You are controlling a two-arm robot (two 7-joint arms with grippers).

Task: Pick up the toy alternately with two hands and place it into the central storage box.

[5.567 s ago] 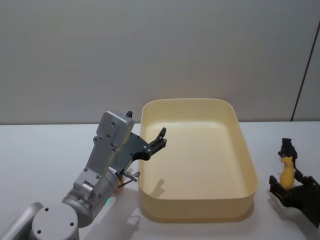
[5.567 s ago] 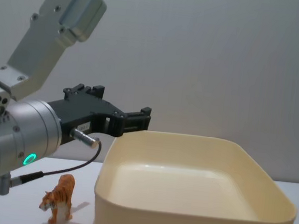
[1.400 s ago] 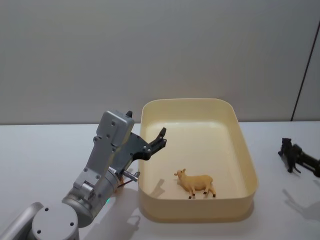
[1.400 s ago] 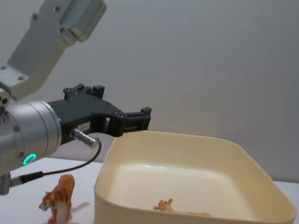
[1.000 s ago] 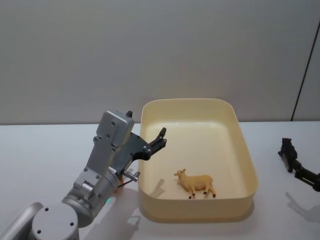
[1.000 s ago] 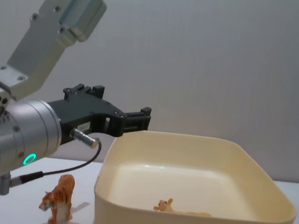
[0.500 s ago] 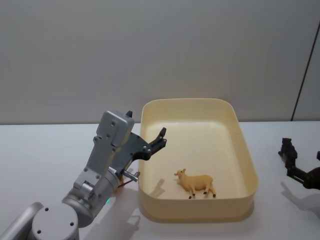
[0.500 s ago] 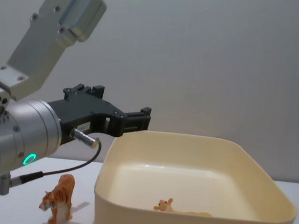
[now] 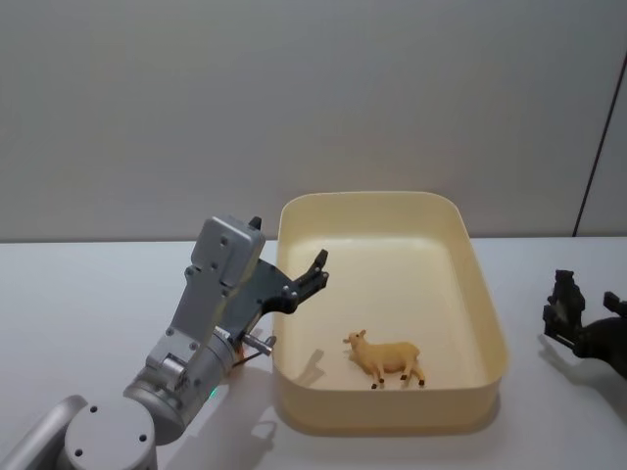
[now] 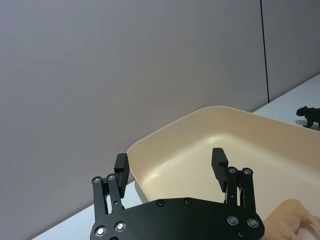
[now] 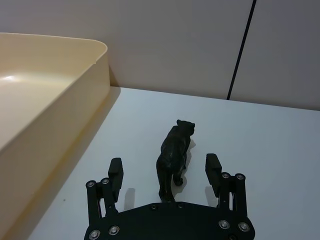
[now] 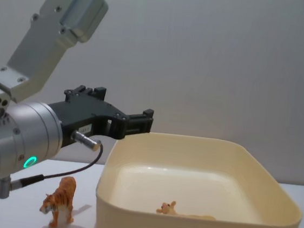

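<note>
I see the right gripper [image 11: 164, 163] with fingers spread around the panther [image 11: 172, 150], right of the box [image 9: 392, 406]; the left gripper [image 10: 170, 159] also has fingers spread.

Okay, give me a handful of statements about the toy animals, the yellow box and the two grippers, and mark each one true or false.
1. A tan animal figure is inside the storage box. True.
2. The right gripper is shut on the black panther figure. False: its fingers are open on either side of the panther, which stands on the table outside the box.
3. A tiger figure stands on the table to the left of the box. True.
4. The left gripper holds a toy. False: it is open and empty, hovering at the box's left wall.
</note>
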